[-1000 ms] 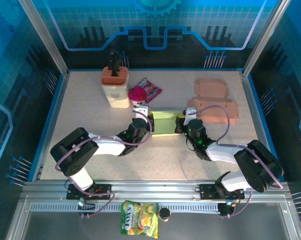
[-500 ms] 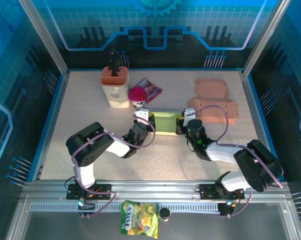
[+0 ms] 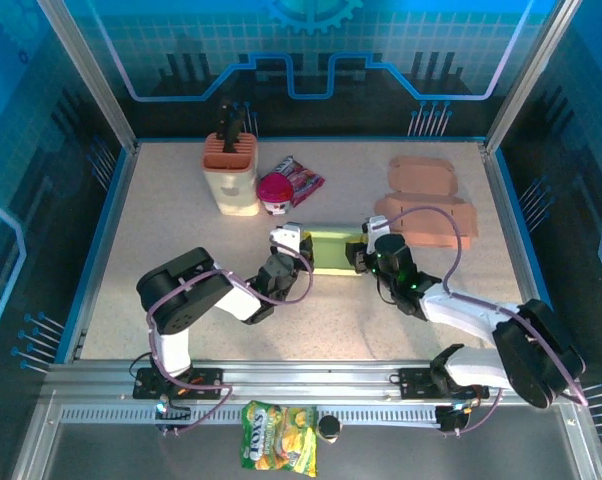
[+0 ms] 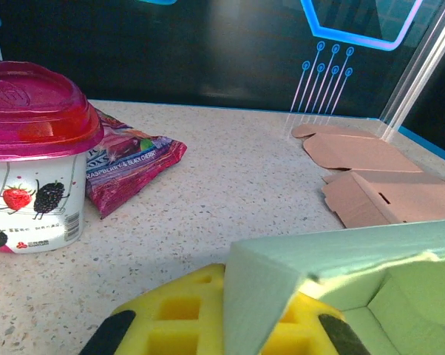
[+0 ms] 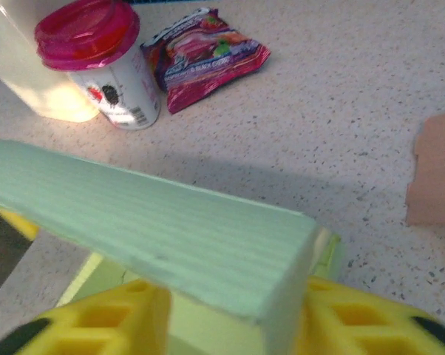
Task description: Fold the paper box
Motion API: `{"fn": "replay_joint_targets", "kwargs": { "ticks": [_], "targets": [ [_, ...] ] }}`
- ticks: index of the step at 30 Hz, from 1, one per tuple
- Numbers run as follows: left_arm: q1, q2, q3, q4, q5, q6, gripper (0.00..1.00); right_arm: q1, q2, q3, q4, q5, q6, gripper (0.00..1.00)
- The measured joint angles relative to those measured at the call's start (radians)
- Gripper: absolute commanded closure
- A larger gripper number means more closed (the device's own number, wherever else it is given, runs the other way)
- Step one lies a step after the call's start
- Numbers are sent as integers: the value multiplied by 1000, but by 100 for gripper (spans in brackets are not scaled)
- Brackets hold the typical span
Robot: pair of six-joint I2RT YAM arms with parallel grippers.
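The table (image 3: 171, 225) is speckled beige, and the green paper box (image 3: 333, 250) sits near its middle, partly raised, with one long panel standing up and its pale inside showing. Beyond the box and to its right lie flat brown cardboard blanks (image 3: 433, 205), close to it. Beyond the box and to its left stands a cream container with an orange slotted top (image 3: 231, 175). My left gripper (image 3: 301, 250) is at the box's left end. Through my left wrist camera its yellow fingers (image 4: 171, 322) are nearly shut, with a corner of the box's wall pinched between them. My right gripper (image 3: 360, 254) is at the box's right end. There the fingers (image 5: 355, 322) are apart and the end of the upright green panel fills the gap between them, but I cannot tell whether they press on it. A berry yogurt cup with a pink lid (image 3: 275, 192) stands beyond the box's left end, near it. A pink snack packet (image 3: 303, 178) lies just behind the cup, farther from the box.
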Motion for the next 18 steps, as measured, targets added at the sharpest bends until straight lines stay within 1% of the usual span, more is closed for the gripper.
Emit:
{"fn": "replay_joint_targets", "kwargs": {
  "ticks": [3,8,13,16,18],
  "targets": [
    [-9,0,0,0,-3,8,100,5,-67,9,-95,-40,35,29],
    [-17,0,0,0,-6,15,100,9,-172,21,-261,-123,102,15],
    [-17,0,0,-6,-6,24,100,9,-239,91,-443,-203,168,6],
    [-17,-3,0,-8,-6,37,100,-4,-290,140,-534,-259,212,5],
    [-17,-5,0,-8,-6,41,100,-34,-321,176,-582,-312,245,5]
  ]
}}
